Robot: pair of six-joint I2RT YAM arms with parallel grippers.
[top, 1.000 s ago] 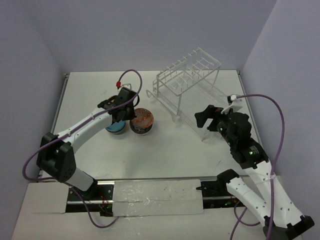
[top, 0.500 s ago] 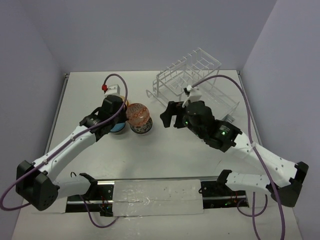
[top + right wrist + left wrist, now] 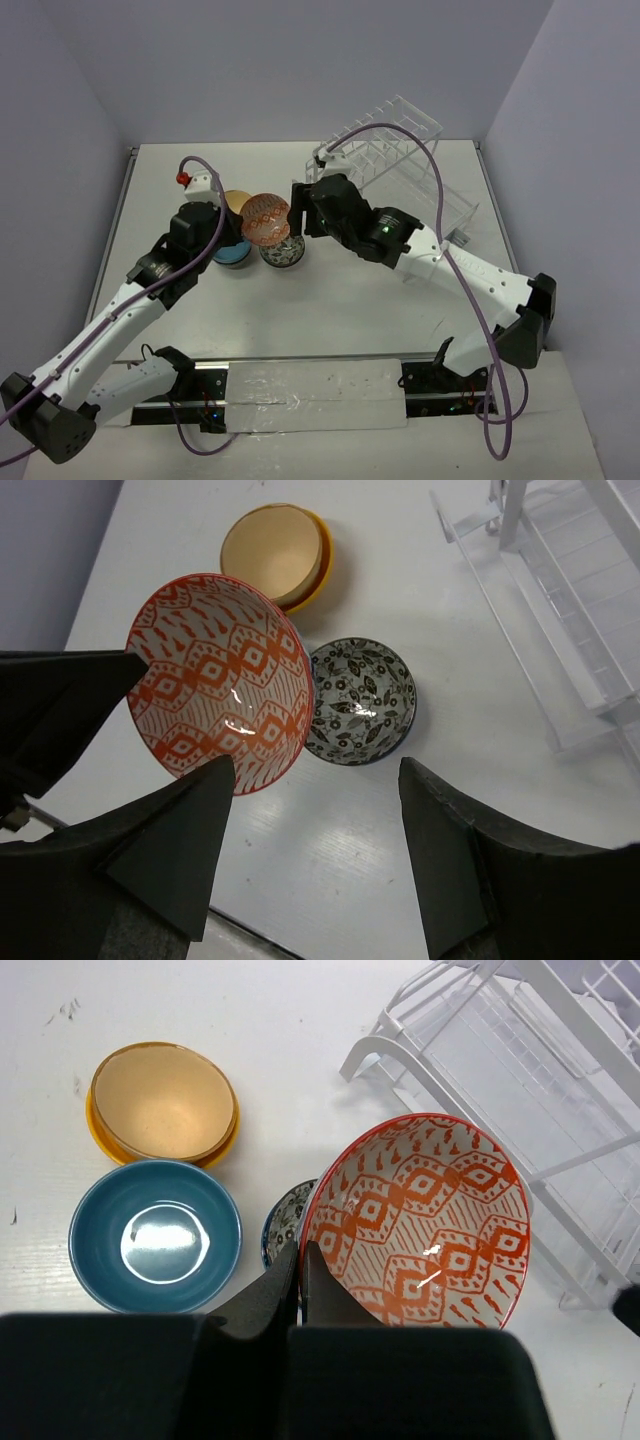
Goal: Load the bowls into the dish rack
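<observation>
Pinching only a short stretch of rim, the left hand (image 3: 300,1272) is closed on the orange-patterned bowl (image 3: 415,1220) and holds it tilted in the air over the bench (image 3: 330,300). In the top view the dish rack (image 3: 385,160) stands off at about 2 o'clock from the bowl, with no bowl visible in it. That thin edge grip is the first worry: a glazed rim held at one spot can pivot or slide out if anything nudges it. The right hand (image 3: 315,768) sits at the bowl's 3 o'clock, jaws apart and gripping nothing, and looks set to take the bowl over. In its wrist view the finger at 7 o'clock sits just beside the bowl's lower edge, so a slightly off approach could knock the bowl rather than straddle its wall. Should the left hand let go before the right one has a firm bite, the bowl would likely drop. Below it in the top view, at roughly 5 o'clock, stands the floral bowl (image 3: 358,702). The blue bowl (image 3: 155,1235) is at 7 o'clock and the tan bowl (image 3: 162,1100) sits nested in a yellow bowl (image 3: 100,1142) at 10 o'clock, so a fall could chip more than one piece. The two arms are also close enough to risk bumping one another.
</observation>
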